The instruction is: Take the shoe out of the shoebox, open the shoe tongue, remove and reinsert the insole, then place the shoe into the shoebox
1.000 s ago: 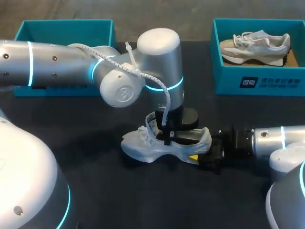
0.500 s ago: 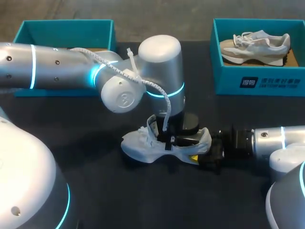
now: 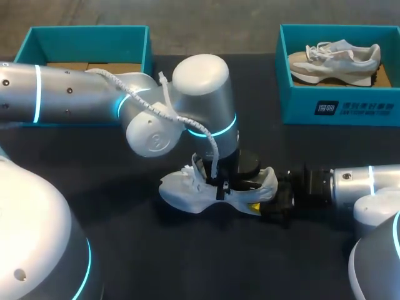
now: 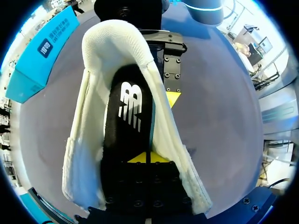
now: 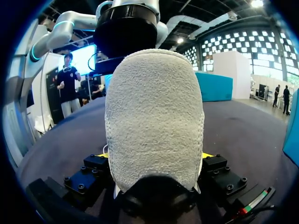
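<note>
A white shoe (image 3: 187, 192) lies on the dark table, toe to the left. Its black insole (image 4: 128, 121) sits inside with one edge raised. My left gripper (image 3: 220, 185) reaches down into the shoe's opening, and in the left wrist view the left gripper (image 4: 146, 157) is shut on the insole's edge. My right gripper (image 3: 264, 195) is at the heel (image 5: 154, 116), and in the right wrist view the right gripper (image 5: 155, 156) has a finger pressed on each side, shut on the shoe. One of its yellow fingertips (image 4: 173, 98) shows against the shoe's side.
A teal shoebox (image 3: 340, 109) at the back right holds a second pale shoe (image 3: 334, 56). Another teal shoebox (image 3: 87, 37) stands at the back left, partly behind my left arm.
My left arm's wrist and elbow have shifted left and a little lower, with its gripper still in the shoe. The shoe and my right arm have stayed put.
</note>
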`<state>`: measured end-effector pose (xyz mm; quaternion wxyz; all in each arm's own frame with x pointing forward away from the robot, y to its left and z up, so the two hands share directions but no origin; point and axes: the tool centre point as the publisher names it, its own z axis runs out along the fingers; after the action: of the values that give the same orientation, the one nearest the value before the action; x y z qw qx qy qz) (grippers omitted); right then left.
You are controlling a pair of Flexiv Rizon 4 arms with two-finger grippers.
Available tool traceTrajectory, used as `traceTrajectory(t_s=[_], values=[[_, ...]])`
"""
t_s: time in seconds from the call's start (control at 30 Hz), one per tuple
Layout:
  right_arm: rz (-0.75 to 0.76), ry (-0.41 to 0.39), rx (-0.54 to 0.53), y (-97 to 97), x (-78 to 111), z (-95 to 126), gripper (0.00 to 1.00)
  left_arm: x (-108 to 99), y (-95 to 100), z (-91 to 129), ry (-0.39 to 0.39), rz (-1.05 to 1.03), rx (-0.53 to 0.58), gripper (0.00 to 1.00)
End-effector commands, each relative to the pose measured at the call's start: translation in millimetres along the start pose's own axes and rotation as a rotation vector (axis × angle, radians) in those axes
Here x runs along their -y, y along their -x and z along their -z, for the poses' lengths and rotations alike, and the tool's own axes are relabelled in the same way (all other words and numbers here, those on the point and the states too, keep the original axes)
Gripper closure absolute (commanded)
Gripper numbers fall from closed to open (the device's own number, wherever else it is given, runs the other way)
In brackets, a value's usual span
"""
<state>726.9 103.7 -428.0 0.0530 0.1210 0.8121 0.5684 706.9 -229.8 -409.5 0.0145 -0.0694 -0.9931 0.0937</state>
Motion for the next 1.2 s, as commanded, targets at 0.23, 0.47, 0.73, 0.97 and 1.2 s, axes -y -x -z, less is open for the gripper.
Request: traceTrajectory(t_s=[0.23,0.47,0.73,0.97,1.2], values=[[0.000,-0.003,0.000,-0.1,-0.2,0,1.00,1,-1.5,1,0.001,-0.005,0.047,0.66],[0.000,-0.003,0.000,-0.1,-0.2,0,1.00,5,7.6,-9,0.000,-0.025,0.107,0.63],[0.000,-0.003,0.000,-0.1,-0.2,0,1.00,8,23.3,-20,0.017,-0.034,0.169,0.64],[0.000,-0.003,0.000,-0.1,-0.2,0,1.00,8,32.7,-16,0.026,-0.040,0.184,0.65],[0.000,-0.003,0.000,-0.1,-0.2,0,1.00,7,41.5,-23,0.056,-0.032,0.250,0.66]])
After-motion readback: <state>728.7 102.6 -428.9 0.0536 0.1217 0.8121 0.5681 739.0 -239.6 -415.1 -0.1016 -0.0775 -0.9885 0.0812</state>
